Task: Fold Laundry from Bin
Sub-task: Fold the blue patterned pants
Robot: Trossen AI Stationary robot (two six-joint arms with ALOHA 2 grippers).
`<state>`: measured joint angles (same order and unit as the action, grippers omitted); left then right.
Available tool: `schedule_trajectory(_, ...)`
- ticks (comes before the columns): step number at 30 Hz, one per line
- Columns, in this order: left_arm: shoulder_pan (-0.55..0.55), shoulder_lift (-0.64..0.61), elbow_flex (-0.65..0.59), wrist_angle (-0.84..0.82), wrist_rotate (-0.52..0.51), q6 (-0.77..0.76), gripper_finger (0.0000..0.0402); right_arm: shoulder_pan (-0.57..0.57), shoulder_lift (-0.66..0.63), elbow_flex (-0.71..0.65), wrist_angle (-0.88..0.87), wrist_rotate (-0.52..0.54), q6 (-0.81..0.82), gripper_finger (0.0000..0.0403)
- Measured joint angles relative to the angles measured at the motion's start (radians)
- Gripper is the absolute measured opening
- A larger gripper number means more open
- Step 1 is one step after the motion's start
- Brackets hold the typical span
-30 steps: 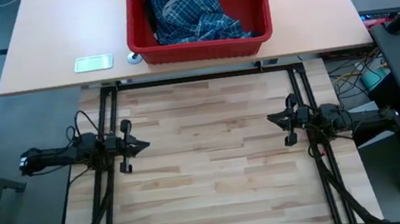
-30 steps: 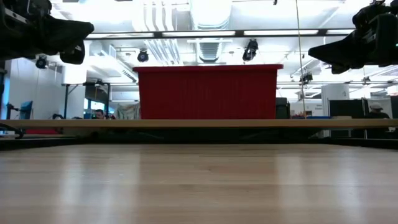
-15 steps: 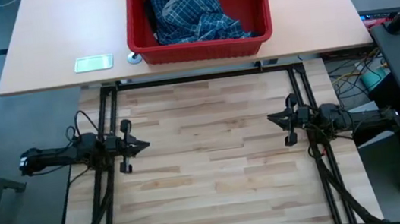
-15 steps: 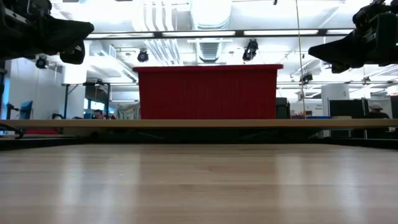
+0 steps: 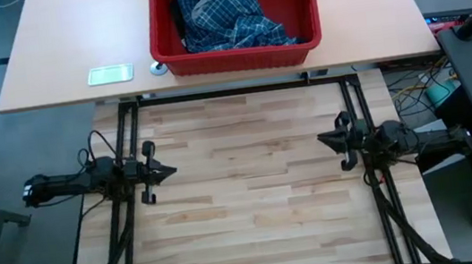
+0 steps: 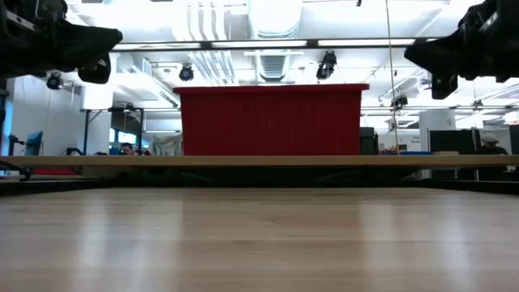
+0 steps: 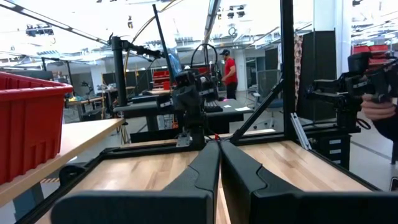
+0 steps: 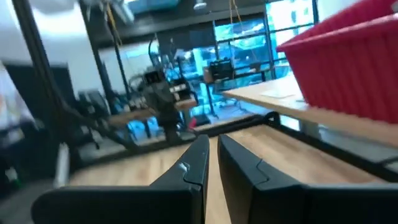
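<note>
Both grippers are hovering clenched and empty, left gripper [image 5: 171, 170] and right gripper [image 5: 322, 140] facing across the near table, while the plaid laundry [image 5: 223, 12] is lying in the red bin [image 5: 236, 58] far center, about equally distant from both.

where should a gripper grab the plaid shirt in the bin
Probably the bunched plaid folds heaped highest near the middle of the red bin, coming straight down from above: the bin's solid walls block any side approach, and a raised fold gives the fingers something to pinch.
</note>
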<state>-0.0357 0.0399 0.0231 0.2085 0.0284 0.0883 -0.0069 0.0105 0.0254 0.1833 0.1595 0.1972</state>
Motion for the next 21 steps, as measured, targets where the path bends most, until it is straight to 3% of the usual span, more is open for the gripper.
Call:
schedule_trajectory(5, 0.0, 0.0, 0.0, 0.0, 0.0, 0.0, 0.0, 0.001, 0.063, 0.004, 0.218, 0.068, 0.05, 0.0028)
schedule_trajectory(9, 0.0, 0.0, 0.0, 0.0, 0.0, 0.0, 0.0, 0.0, 0.254, 0.11, 0.21, 0.19, 0.013, 0.0028)
schedule_trajectory(16, 0.0, 0.0, 0.0, 0.0, 0.0, 0.0, 0.0, -0.023, 0.785, 0.524, 0.012, 0.372, -0.113, 0.0037)
schedule_trajectory(21, 0.0, 0.0, 0.0, 0.001, 0.0, 0.0, 0.0, -0.096, 1.071, 0.824, -0.158, 0.343, -0.165, 0.0088)
